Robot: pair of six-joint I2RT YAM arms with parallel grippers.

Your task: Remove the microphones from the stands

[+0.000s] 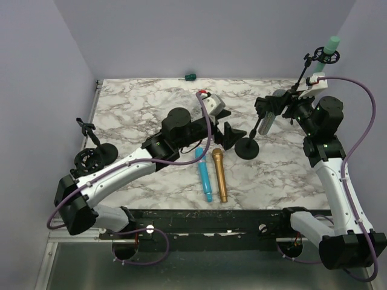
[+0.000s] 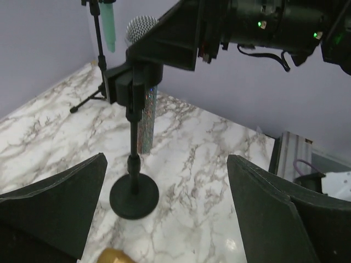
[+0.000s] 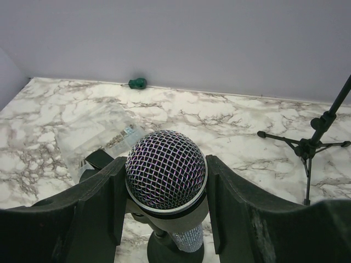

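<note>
Microphone (image 3: 166, 170) with a mesh head sits atop the small black stand (image 2: 134, 194), clamped between the right gripper (image 3: 167, 183) fingers. Left gripper (image 2: 164, 204) hangs wide open, empty, near the stand's upper part.

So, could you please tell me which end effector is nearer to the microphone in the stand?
Right. The right end effector grips the microphone; the left end effector hangs open short of the stand's upper part.
</note>
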